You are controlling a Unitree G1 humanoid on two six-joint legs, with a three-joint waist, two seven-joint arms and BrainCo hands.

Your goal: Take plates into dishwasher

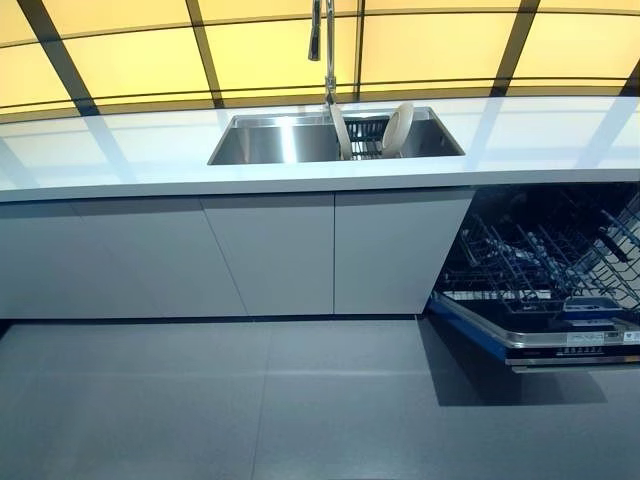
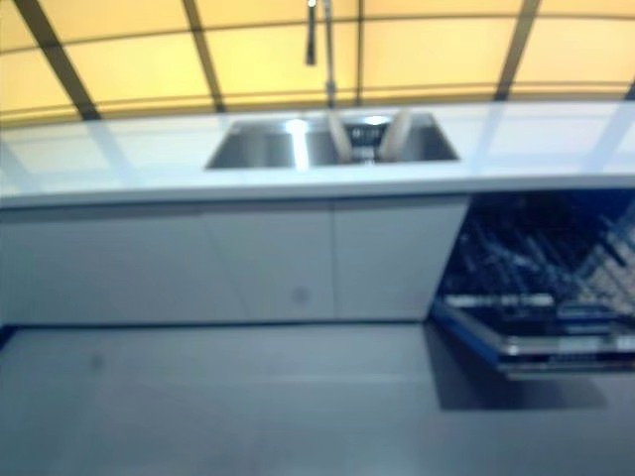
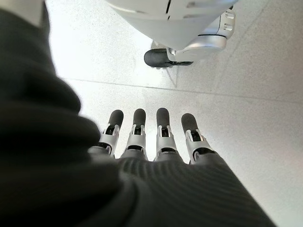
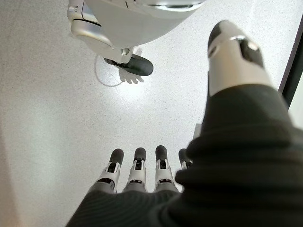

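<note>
Two white plates (image 1: 398, 129) (image 1: 340, 131) stand on edge in a dark rack inside the steel sink (image 1: 262, 143), set in the white counter. The dishwasher (image 1: 545, 262) at the right stands open, its door (image 1: 520, 335) folded down and its wire rack bare. Neither hand shows in the eye views. In the left wrist view my left hand (image 3: 156, 142) hangs over the grey floor with straight fingers and holds nothing. My right hand (image 4: 142, 172) in its wrist view does the same, thumb (image 4: 234, 56) held apart.
A tall faucet (image 1: 325, 45) rises behind the sink. White cabinet fronts (image 1: 270, 250) run under the counter (image 1: 120, 150). Grey tiled floor (image 1: 250, 400) lies between me and the cabinets. The lowered dishwasher door juts out into the floor at the right.
</note>
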